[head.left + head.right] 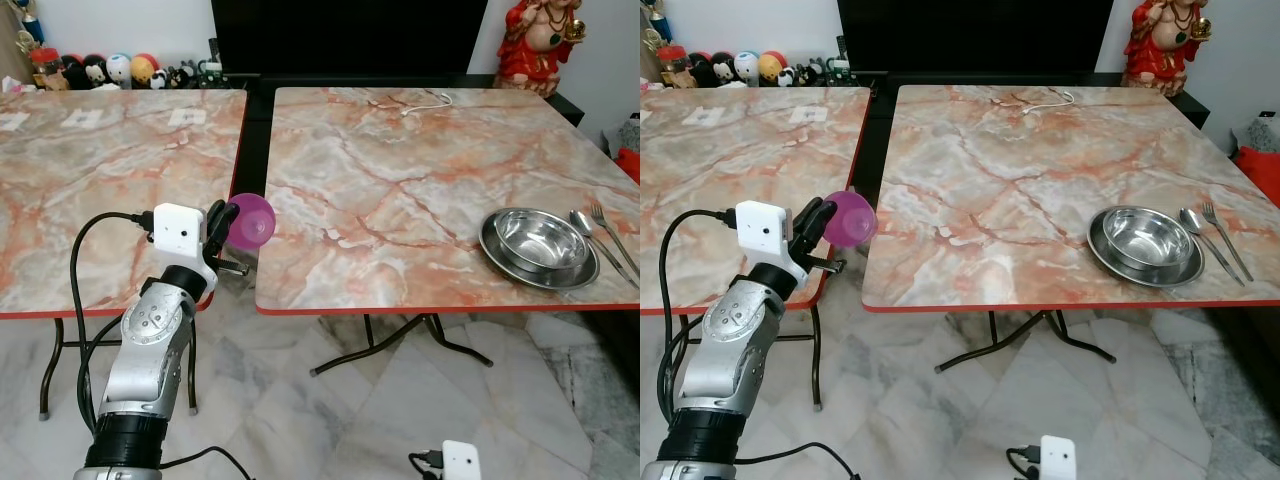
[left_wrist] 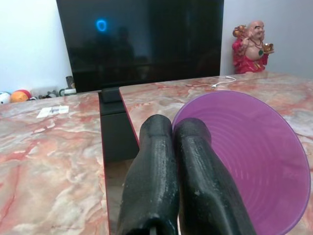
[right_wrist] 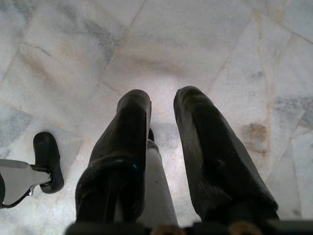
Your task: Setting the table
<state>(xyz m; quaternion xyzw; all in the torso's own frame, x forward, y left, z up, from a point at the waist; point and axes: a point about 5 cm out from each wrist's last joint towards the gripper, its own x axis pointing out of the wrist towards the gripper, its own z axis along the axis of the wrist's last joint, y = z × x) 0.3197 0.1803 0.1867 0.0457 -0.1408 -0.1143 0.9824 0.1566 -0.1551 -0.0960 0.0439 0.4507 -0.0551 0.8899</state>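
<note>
- Left end effector (image 1: 228, 232) clenched on the rim of a purple cup (image 1: 250, 221), mouth tipped sideways, carried in the gap between the two counters, level with the near edge.
- Probably bound for the right counter (image 1: 400, 190), beside the steel bowl (image 1: 540, 240), spoon (image 1: 585, 228) and fork (image 1: 612, 235) grouped as one place setting.
- Right end effector (image 3: 161, 142) hanging idle over the floor, fingers slightly parted, grasping nothing.

A red figurine (image 1: 536, 42) stands far right. Small toy figures (image 1: 110, 70) line the far left, beside a dark screen (image 1: 350, 35).
</note>
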